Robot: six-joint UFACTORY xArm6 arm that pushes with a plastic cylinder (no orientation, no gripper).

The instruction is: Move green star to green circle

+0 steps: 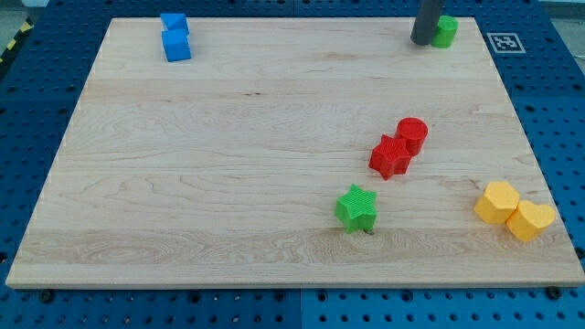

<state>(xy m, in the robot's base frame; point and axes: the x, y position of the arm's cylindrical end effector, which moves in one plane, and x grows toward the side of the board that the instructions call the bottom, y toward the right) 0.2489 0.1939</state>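
The green star (356,208) lies on the wooden board (228,183), low and right of centre. The green circle (445,32) stands at the view's top right corner of the board. My tip (423,42) is the dark rod's lower end, right against the green circle's left side, partly hiding it. The tip is far from the green star, which lies toward the view's bottom.
A red circle (412,134) and a red star-like block (391,156) touch each other between star and circle. Two blue blocks (175,37) sit at the top left. Two yellow blocks (514,212) sit at the lower right edge.
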